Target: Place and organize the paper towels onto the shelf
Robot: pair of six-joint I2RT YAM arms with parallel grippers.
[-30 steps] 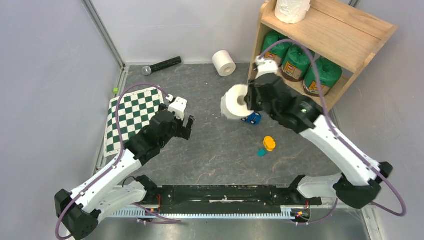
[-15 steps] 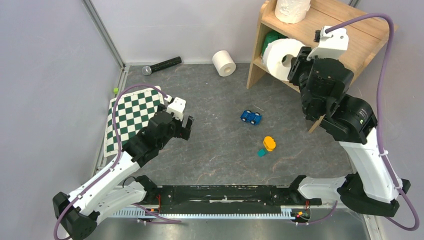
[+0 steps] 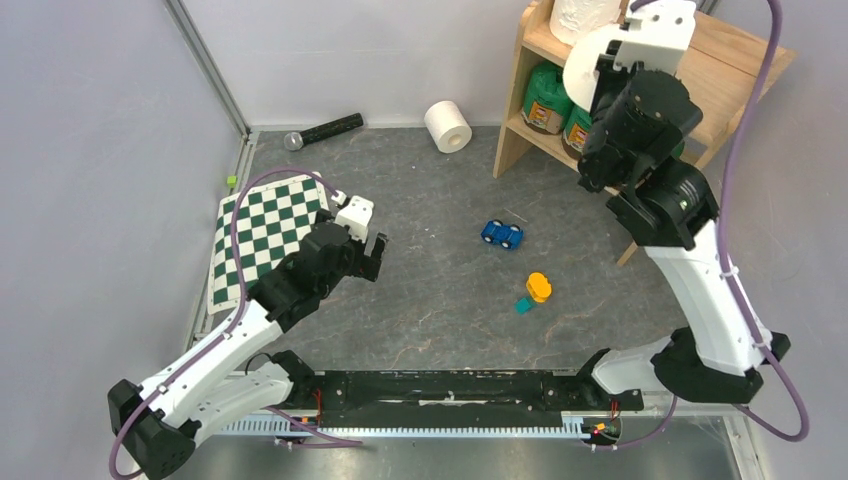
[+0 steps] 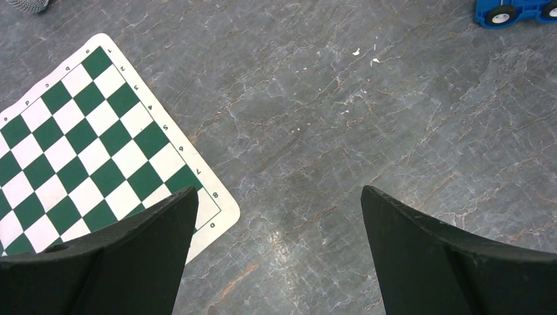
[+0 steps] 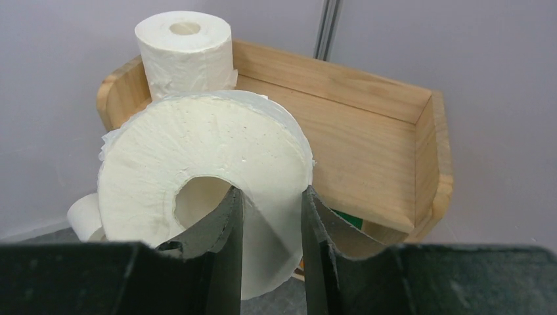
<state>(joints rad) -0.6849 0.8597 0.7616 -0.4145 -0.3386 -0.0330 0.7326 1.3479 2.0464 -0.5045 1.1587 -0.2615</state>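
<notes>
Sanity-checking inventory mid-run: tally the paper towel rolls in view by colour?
White rolls: 3 (shelf-top roll, held roll in the right fingers, table roll)
Green wrapped rolls: 2 visible; the right arm may hide more
Total: 5 visible

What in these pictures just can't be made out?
- Top view: the right arm covers part of the shelf's lower tier; only two green-wrapped rolls show.
- Top view: the upper edge cuts off the roll on the shelf top.
- Right wrist view: the held white roll hides most of the lower tier.
- Left wrist view: the top edge cuts the blue toy car.
- Top view: tiny green item, too small to name.
</notes>
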